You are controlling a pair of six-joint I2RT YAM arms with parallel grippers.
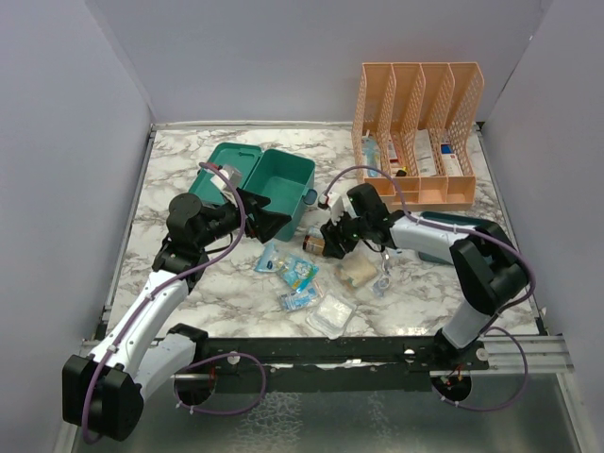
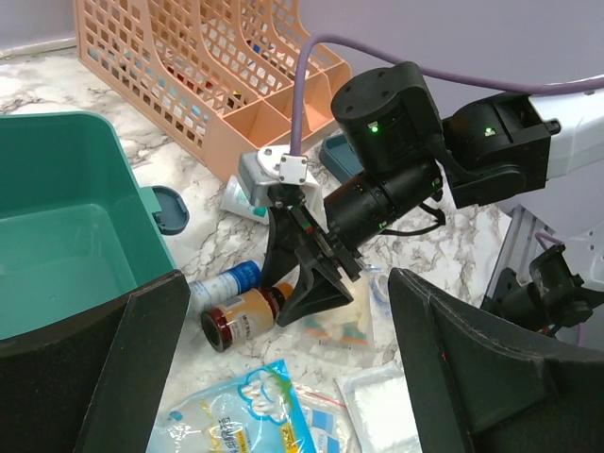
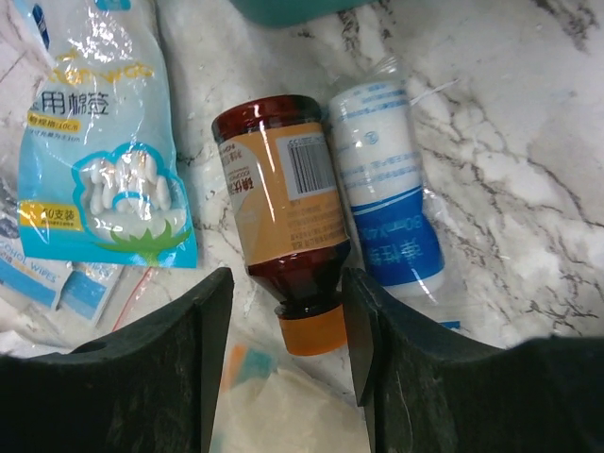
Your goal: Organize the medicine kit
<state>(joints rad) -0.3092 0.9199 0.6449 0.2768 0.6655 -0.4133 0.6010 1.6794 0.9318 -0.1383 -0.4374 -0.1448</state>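
Observation:
The teal medicine kit [image 1: 281, 185] stands open at the back left, its inside empty, its lid [image 1: 226, 164] laid back; its wall shows in the left wrist view [image 2: 57, 179]. My left gripper [image 1: 272, 218] is open and empty, hovering beside the kit's front right corner [image 2: 283, 377]. My right gripper [image 1: 324, 242] is open, low over the table, its fingers either side of the neck and orange cap of a lying brown bottle [image 3: 283, 212] [image 2: 238, 318]. A white-and-blue bottle [image 3: 387, 212] lies against the brown one.
A cotton-swab bag [image 3: 104, 170], small packets [image 1: 297, 300] and a gauze pack [image 1: 332, 316] lie in front of the kit. A bandage roll [image 1: 359, 272] is near the right arm. The orange mesh organizer [image 1: 415, 123] stands back right, a dark tray [image 1: 444, 236] below it.

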